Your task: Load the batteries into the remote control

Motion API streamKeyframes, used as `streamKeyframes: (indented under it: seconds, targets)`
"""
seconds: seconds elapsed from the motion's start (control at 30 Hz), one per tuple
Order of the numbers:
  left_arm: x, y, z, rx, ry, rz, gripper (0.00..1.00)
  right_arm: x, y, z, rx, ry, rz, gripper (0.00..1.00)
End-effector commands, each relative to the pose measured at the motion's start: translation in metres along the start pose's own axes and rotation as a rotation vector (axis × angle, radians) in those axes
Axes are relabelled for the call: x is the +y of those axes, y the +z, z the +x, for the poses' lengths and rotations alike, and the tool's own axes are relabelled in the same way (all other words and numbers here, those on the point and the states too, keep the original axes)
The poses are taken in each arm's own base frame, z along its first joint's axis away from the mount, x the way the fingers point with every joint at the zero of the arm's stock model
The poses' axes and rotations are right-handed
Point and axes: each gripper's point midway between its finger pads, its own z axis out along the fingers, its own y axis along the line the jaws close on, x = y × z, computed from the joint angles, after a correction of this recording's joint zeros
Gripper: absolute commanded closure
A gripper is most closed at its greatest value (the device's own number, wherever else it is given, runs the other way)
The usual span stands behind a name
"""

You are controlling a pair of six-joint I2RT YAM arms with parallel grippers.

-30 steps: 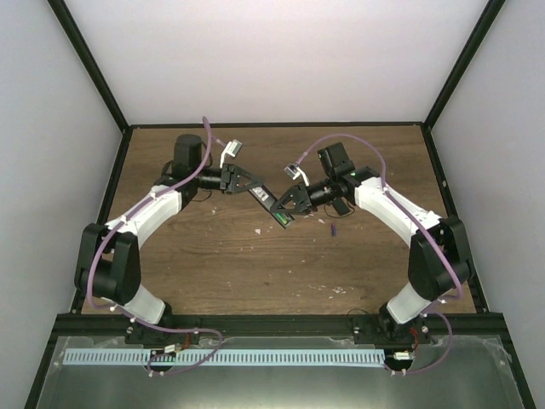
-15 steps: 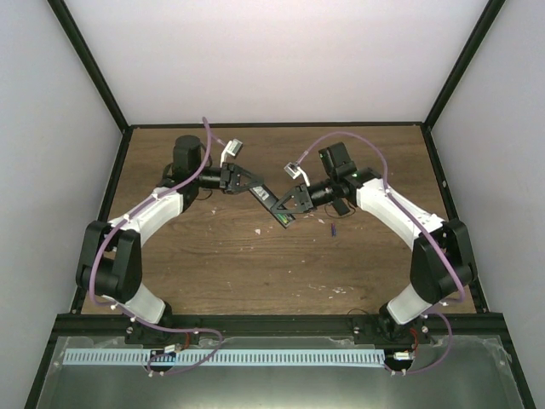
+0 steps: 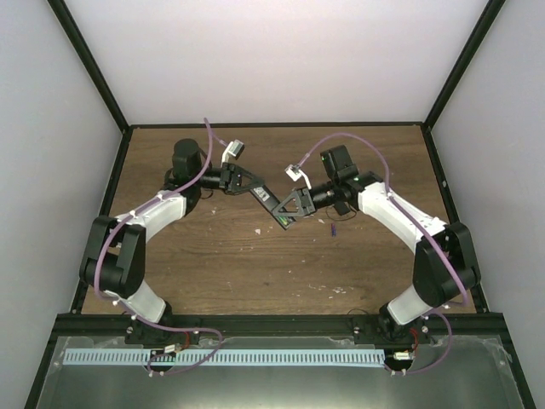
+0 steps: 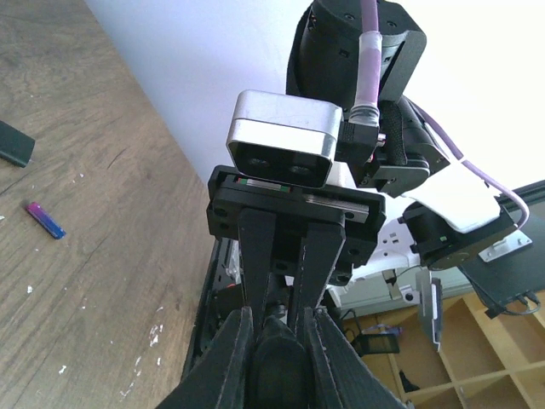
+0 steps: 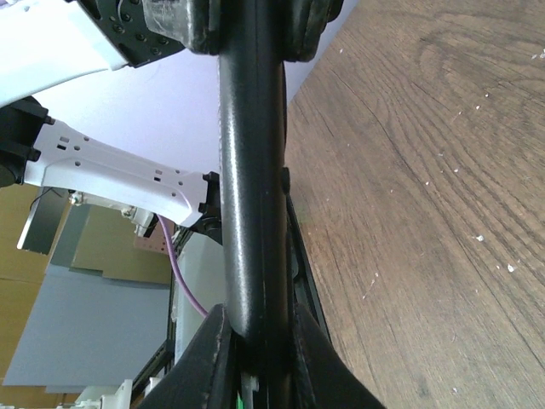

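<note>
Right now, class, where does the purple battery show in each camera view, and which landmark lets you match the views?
Top external: the purple battery lies on the wood, right of centre.
Left wrist: the battery lies near the left edge, halfway down.
Right wrist: not in view.
Shared landmark: the brown wooden tabletop, seen in all three views.

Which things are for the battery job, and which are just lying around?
For the job: slim black bar-shaped remote control, tiny purple cylinder battery.
Lying about: small flat black piece (can't tell what it is), white specks.
</note>
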Motion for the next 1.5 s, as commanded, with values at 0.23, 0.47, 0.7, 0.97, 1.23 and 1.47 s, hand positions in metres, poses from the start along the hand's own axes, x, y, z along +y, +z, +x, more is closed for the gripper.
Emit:
streamKeyframes:
  seconds: [0.23,0.47,0.7,0.97,1.23,1.47]
  targets:
    - [-0.026,-0.007,-0.014,-0.028,0.090,0.031,1.00,-0.013,0.001,0.029,0.052,0.065,0.054,0.86]
    - [-0.025,-0.008,-0.013,-0.026,0.088,0.028,1.00,-0.012,-0.003,0.027,0.045,0.061,0.056,0.94]
    - [-0.027,-0.008,-0.015,-0.027,0.094,0.028,1.00,-0.013,-0.003,0.027,0.045,0.052,0.055,0.99]
    - [-0.019,-0.014,-0.019,-0.055,0.103,-0.009,1.00,-0.014,-0.011,0.018,0.009,0.015,0.102,0.77]
    - [0.016,-0.024,-0.012,-0.070,0.070,-0.170,1.00,-0.024,-0.051,-0.007,-0.113,-0.083,0.324,0.57]
    - [0.047,-0.040,-0.006,-0.163,-0.010,-0.233,1.00,-0.075,-0.090,0.005,-0.135,-0.014,0.711,0.60]
